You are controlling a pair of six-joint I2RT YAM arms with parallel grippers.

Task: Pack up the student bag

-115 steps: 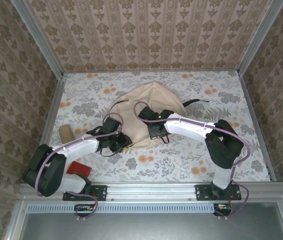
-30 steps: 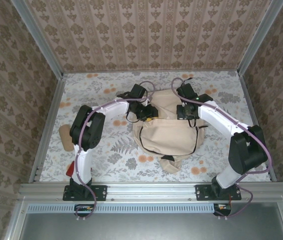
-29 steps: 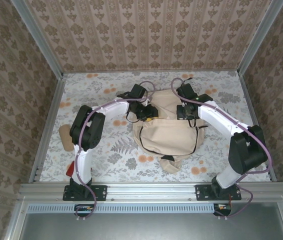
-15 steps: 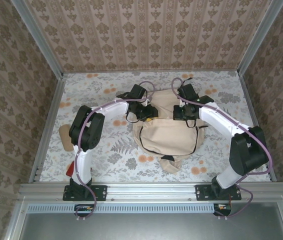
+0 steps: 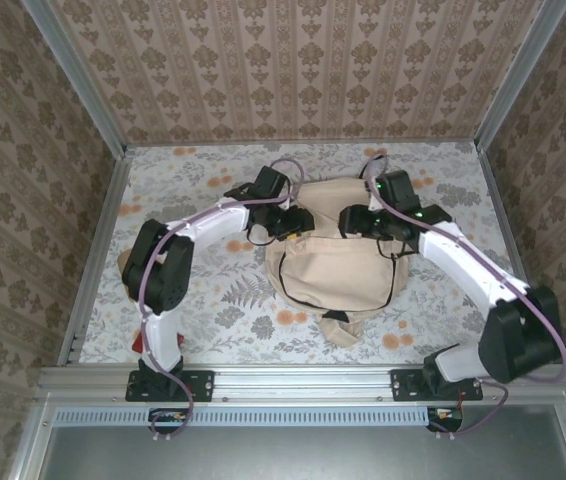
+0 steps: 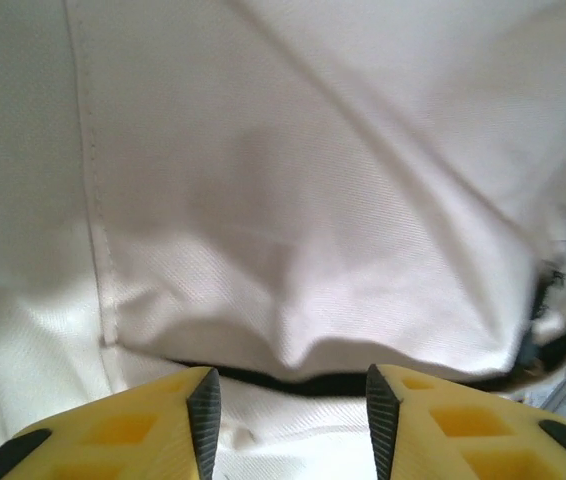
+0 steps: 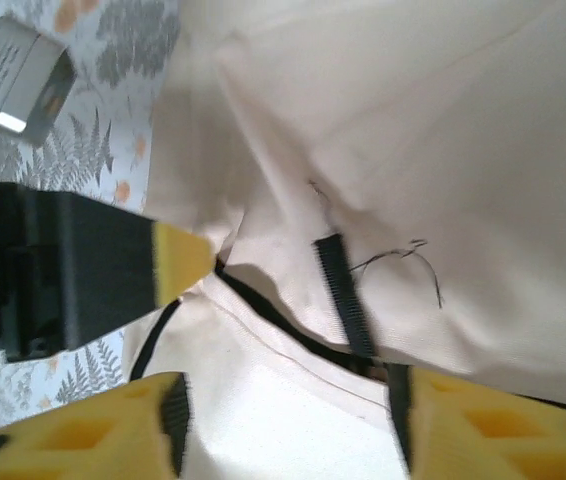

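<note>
Overhead view: I see the student bag (image 5: 333,268) lying flat at mid-table on the floral cloth (image 5: 213,305), strap end toward the arm bases. The left gripper (image 5: 300,222) and the right gripper (image 5: 349,222) face one another across the bag's far edge, near each other but apart.

Left wrist view: cream bag fabric (image 6: 313,200), and a dark slit (image 6: 353,382) running just beyond the left gripper (image 6: 288,415). Its yellow fingers (image 6: 163,430) stand apart with nothing pinched between them.

Right wrist view: the right gripper (image 7: 288,425) is spread wide over the bag (image 7: 443,130), clasping nothing. A black ribbed strip (image 7: 341,290) crosses a seam, and the left gripper's yellow fingertip (image 7: 178,262) touches a fold. This view alone gives me the left arm's small grey wrist camera above the cloth.
</note>
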